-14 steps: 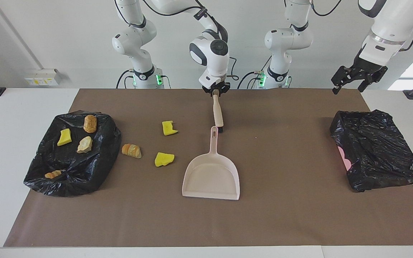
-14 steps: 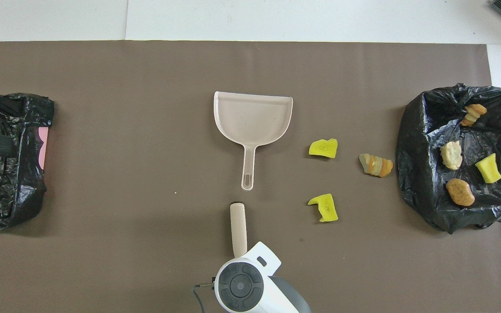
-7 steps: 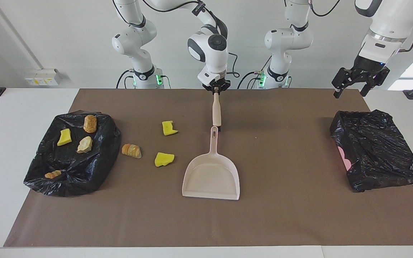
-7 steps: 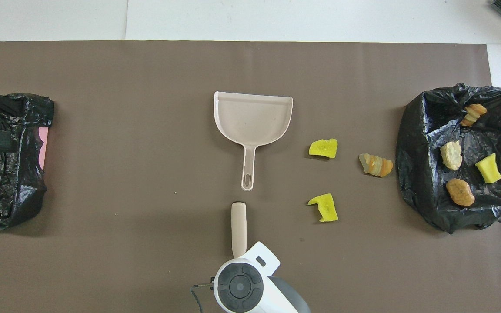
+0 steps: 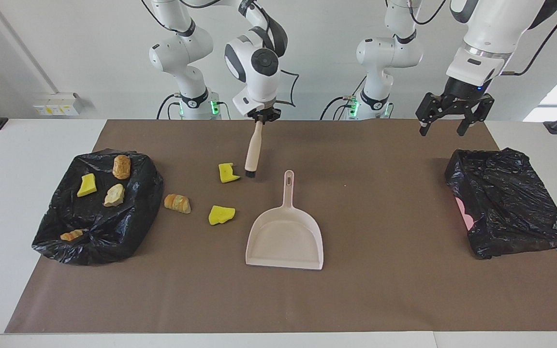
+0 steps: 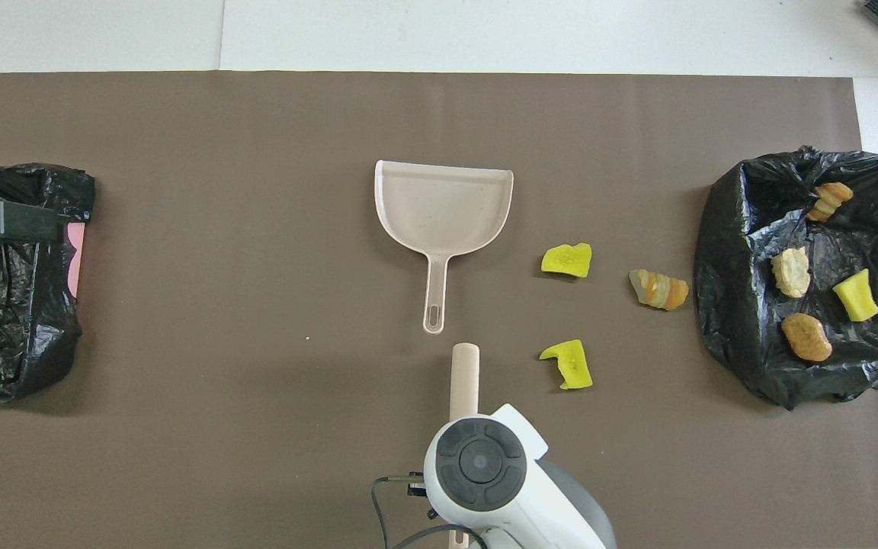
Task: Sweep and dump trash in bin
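My right gripper (image 5: 260, 116) is shut on the top of the pale pink brush (image 5: 252, 147), which hangs tilted. Its black bristles are just above the mat beside a yellow scrap of trash (image 5: 228, 173). In the overhead view the wrist hides the grip and only the brush handle (image 6: 463, 375) shows. Another yellow scrap (image 5: 221, 214) and a bread-like lump (image 5: 177, 203) lie loose on the mat. The pink dustpan (image 5: 285, 232) lies flat mid-table, its handle toward the robots. My left gripper (image 5: 445, 129) hangs open in the air near the black-bagged bin (image 5: 505, 203).
A second black bag (image 5: 99, 212) at the right arm's end of the table carries several scraps. The brown mat (image 5: 380, 290) covers most of the table. Bare mat lies between the dustpan and the bin.
The right gripper has carried the brush from the dustpan's handle toward the right arm's end, up beside the yellow scrap. The left gripper has drifted a little toward the table's middle.
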{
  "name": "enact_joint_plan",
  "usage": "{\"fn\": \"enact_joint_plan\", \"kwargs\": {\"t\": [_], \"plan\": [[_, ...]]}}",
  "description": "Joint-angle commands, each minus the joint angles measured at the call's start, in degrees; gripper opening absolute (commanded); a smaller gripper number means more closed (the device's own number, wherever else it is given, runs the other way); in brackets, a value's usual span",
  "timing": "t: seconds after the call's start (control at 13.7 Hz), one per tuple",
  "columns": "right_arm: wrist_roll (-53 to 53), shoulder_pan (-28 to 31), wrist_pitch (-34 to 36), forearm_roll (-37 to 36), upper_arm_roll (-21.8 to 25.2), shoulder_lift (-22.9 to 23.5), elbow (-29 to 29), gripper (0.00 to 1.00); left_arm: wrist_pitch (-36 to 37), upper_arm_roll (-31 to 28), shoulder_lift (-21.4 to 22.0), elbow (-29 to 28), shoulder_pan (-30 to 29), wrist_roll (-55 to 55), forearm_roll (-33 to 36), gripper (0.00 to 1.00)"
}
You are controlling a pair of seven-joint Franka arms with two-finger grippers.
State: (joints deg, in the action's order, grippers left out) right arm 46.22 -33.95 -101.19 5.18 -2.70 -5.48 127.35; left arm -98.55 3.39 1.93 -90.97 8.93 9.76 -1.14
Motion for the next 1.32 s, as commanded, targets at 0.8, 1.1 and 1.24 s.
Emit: {"fn": "enact_joint_plan", "kwargs": {"t": [0.8, 1.1, 1.24], "plan": [[-7.4, 24.0, -7.9, -23.1, -0.7, -0.8, 9.0, 0.0, -23.2, -0.7, -19.7, -4.5, 24.7, 16.8, -0.6, 1.0], [-12.5, 25.7, -13.1, -23.2, -0.8, 0.7, 10.2, 0.0, -28.0, -0.7, -20.0, -8.3, 26.6, 16.2, -0.4, 1.0], [-16.4, 24.6, -12.8, -23.0, -1.0, 0.8, 10.1, 0.0, -28.0, -0.7, -20.1, -8.3, 26.4, 16.0, -0.4, 1.0]]}}
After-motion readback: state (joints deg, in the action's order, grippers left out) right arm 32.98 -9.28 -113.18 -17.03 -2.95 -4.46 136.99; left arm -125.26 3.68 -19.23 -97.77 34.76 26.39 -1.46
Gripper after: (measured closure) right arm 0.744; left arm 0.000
